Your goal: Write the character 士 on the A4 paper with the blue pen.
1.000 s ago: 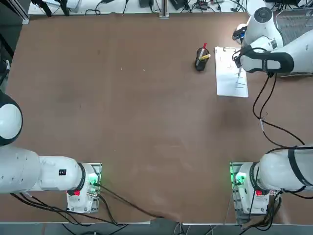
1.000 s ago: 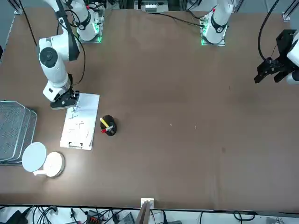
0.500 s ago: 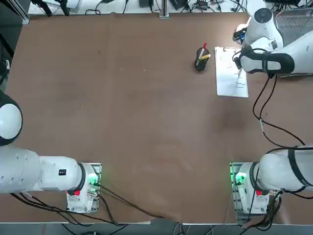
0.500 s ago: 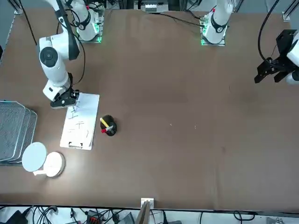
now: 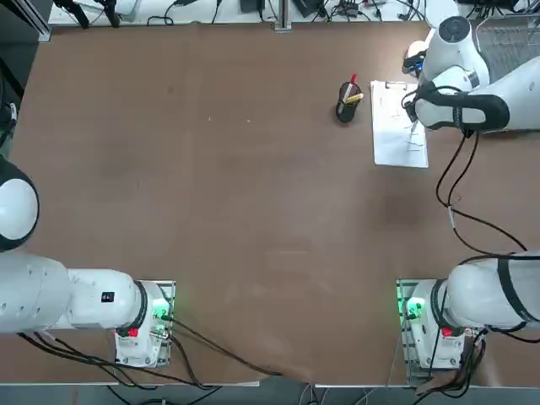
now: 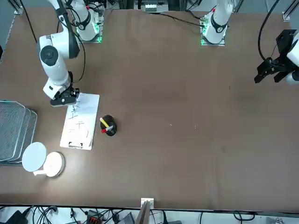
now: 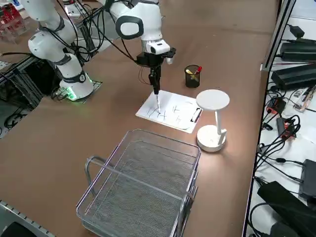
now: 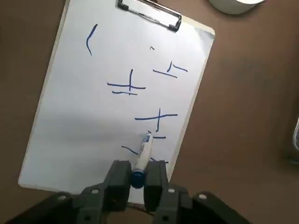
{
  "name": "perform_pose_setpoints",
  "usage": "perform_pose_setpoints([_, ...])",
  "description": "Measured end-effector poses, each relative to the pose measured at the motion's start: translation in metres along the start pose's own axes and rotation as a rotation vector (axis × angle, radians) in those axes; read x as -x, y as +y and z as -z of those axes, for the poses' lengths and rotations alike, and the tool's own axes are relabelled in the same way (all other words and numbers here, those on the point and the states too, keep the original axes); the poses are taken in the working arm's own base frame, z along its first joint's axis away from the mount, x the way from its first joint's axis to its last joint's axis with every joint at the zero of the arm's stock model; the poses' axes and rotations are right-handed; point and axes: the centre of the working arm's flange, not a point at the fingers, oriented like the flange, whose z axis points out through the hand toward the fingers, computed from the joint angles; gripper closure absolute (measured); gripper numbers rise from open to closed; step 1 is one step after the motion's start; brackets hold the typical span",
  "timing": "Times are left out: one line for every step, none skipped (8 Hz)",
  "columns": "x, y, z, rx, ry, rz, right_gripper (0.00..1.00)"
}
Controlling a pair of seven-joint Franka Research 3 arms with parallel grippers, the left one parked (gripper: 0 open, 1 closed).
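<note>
- Clearly, the right tool (image 8: 138,174) is clenched on the blue pen (image 8: 144,155), gripping its blue rear end, with the white barrel slanting out toward the sheet.
- The A4 paper (image 8: 60,116) lies under the tool on the clipboard (image 7: 148,118), and the pen's tip is at the ink just below the nearest cross (image 8: 159,116); whether it touches the sheet cannot be told.
- The step in hand looks like the short bottom stroke (image 8: 160,137) of 士; its visible part sits beneath the cross, the rest hidden behind the pen.
- To do it well, keep light, even pressure, run level with the long stroke above, and finish shorter than it.
- The upright seems to stop just short of that bottom stroke, so the two may not join; a heavy push could also make the pen slip or tilt in the grip.
- Once the line is whole, lift straight up before moving off, to avoid a stray tail.
- Count: one sheet, one clipboard, one clip (image 8: 149,14) on the tool's far side, one blue pen and two crosses.
- To the tool's left stands one pen cup (image 7: 192,79) with one red-tipped pen (image 7: 199,69) and one yellow pen (image 5: 354,99).
- Beyond the tool is one white stand (image 7: 213,100); out to its right, wire basketwork (image 7: 138,182) on the bench (image 7: 227,29).
</note>
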Motion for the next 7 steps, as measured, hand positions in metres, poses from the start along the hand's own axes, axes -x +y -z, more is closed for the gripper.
perform_pose_setpoints([0.0022,-0.0001,-0.0003,0.002,-0.005,-0.002,0.81])
perform_pose_setpoints([0.0041,-0.0002,-0.0008,0.003,-0.011,-0.004,0.81])
perform_pose_setpoints([0.0059,-0.0001,-0.0009,0.005,-0.017,-0.005,0.81])
perform_pose_setpoints([0.0076,-0.0002,-0.0013,0.006,-0.021,-0.007,0.81])
perform_pose_setpoints([0.0088,-0.0005,-0.0017,0.006,-0.023,-0.014,0.81])
perform_pose_setpoints([0.0097,-0.0007,-0.0023,0.006,-0.025,-0.026,0.81])
perform_pose_setpoints([0.0107,-0.0011,-0.0030,0.007,-0.028,-0.032,0.81])
